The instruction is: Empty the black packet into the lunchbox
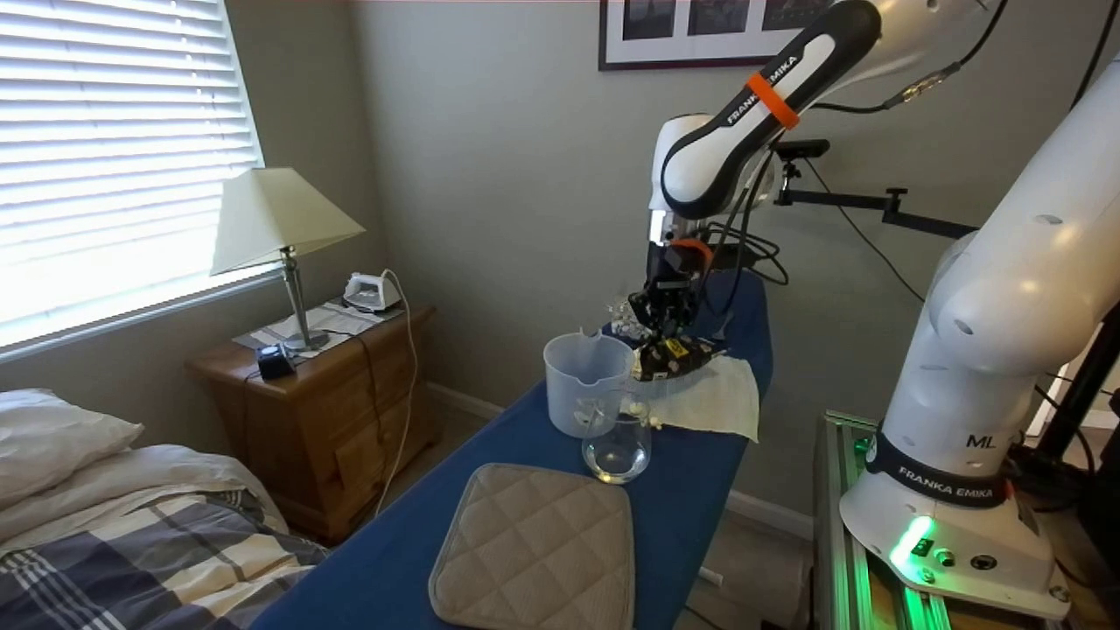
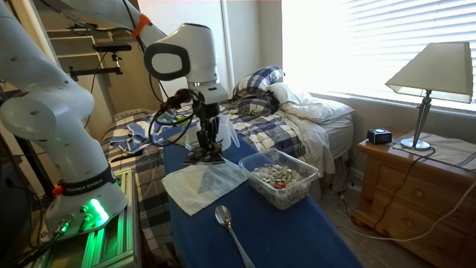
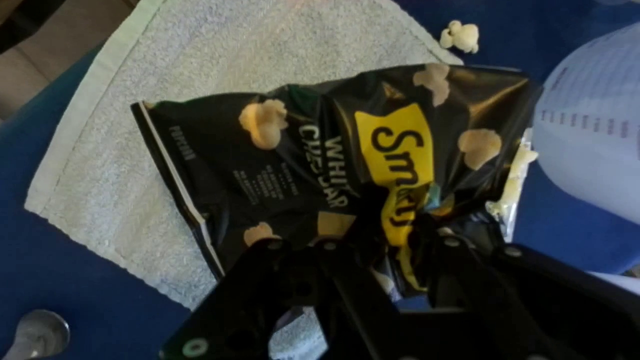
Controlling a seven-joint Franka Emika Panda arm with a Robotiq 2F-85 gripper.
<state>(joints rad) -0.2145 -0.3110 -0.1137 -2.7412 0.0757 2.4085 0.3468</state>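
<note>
The black packet has yellow lettering and popcorn pictures. It lies flat and wide over a cloth in the wrist view, and also shows in both exterior views. A pale shiny strip with popcorn-like bits shows at its right edge. My gripper is shut on the packet, which is bunched between the fingertips. I cannot tell whether the packet touches the cloth. The lunchbox, a low clear box with pale pieces and a few red ones in it, stands beside the cloth, apart from the gripper. In an exterior view it is mostly hidden.
A tall translucent jug and a drinking glass stand close to the packet. The cloth, a spoon and a quilted mat lie on the narrow blue board. A popcorn piece lies beside the cloth.
</note>
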